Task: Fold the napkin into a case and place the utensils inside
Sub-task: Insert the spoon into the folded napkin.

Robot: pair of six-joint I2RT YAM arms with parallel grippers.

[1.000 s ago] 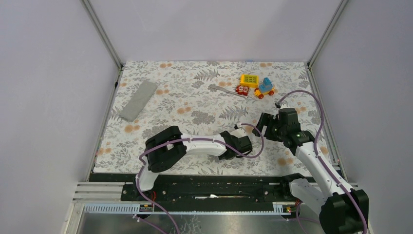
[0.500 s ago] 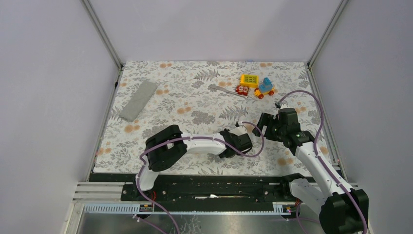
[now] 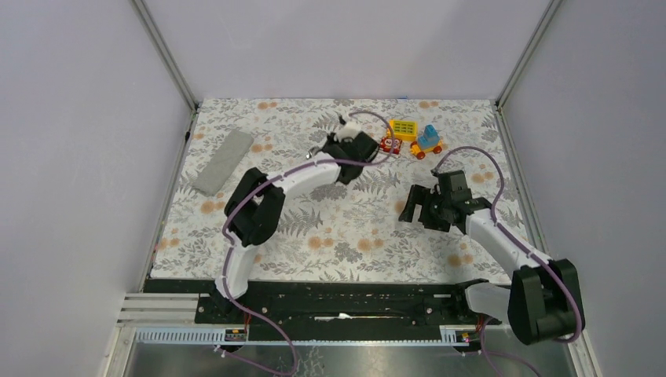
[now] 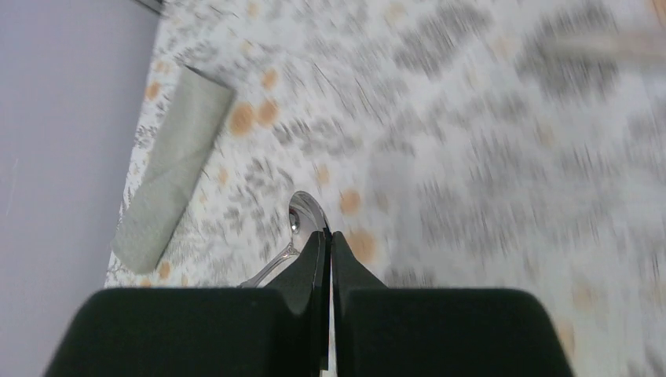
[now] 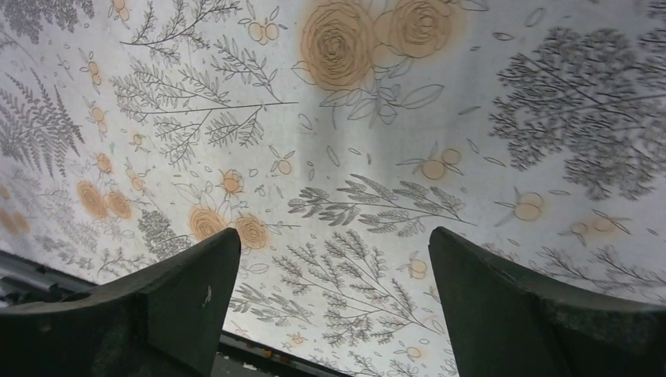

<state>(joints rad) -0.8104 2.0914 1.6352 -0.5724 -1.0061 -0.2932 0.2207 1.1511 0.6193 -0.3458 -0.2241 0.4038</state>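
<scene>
Pale lilac walls and slim metal corner posts close in a table spread with a white tablecloth [image 3: 314,228] printed with grey ferns and orange roses. At its far left edge, the plain grey cloth napkin [image 3: 224,162] lies folded into a long narrow strip, set at a slant and flat on the print. The left arm stretches out to the far middle of the table, and its left gripper [image 4: 327,239] has its black fingers [image 4: 310,267] pressed tight together on the slim shiny silver metal spoon [image 4: 306,214]. The spoon's oval bowl pokes out just past the fingertips and part of its handle shows to the left of them. From that wrist the napkin sits well apart, off to the left of the spoon, and the cloth beneath is smeared with blur. A pale streak in the upper right corner of that view is too blurred to name. Just to the right of the left wrist stand a small red toy block [image 3: 389,144], a yellow toy block [image 3: 403,129] and a blue and yellow wheeled toy [image 3: 428,141]. The right gripper [image 5: 334,236] hovers over bare print on the right side, with its black fingers [image 5: 181,290] spread wide and nothing between them.
</scene>
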